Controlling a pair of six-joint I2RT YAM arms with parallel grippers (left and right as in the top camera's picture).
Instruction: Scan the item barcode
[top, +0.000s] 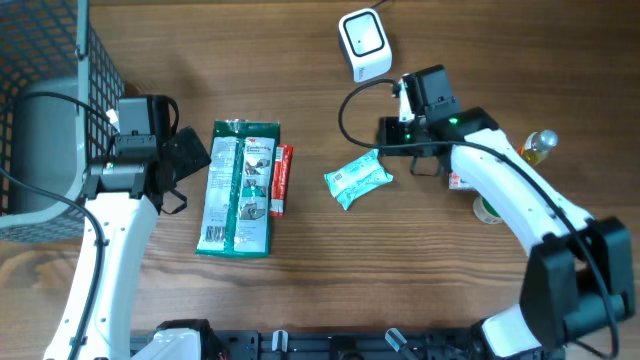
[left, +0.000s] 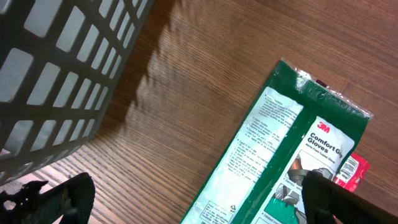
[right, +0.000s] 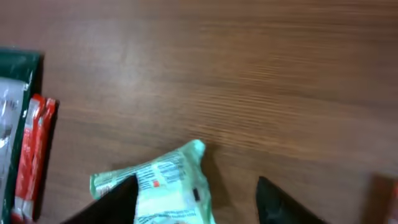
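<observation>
Both left gripper (left: 196, 190) and right gripper (right: 198, 186) are opened; teal packet (top: 357, 179) is left ungripped, judged not yet scanned.

Both arms, left arm (top: 108, 262) and right arm (top: 512, 192): smooth white link shells, black boxy wrist housings, black joint blocks. The left gripper (left: 193, 199) and right gripper (right: 199, 202) have matte black fingers. Thin black cables (top: 347, 112) run along each arm; small green light (top: 452, 122) on right wrist.

overhead: top-down, far | wrists: close, oblique | shared: glove pack (top: 238, 190)
</observation>
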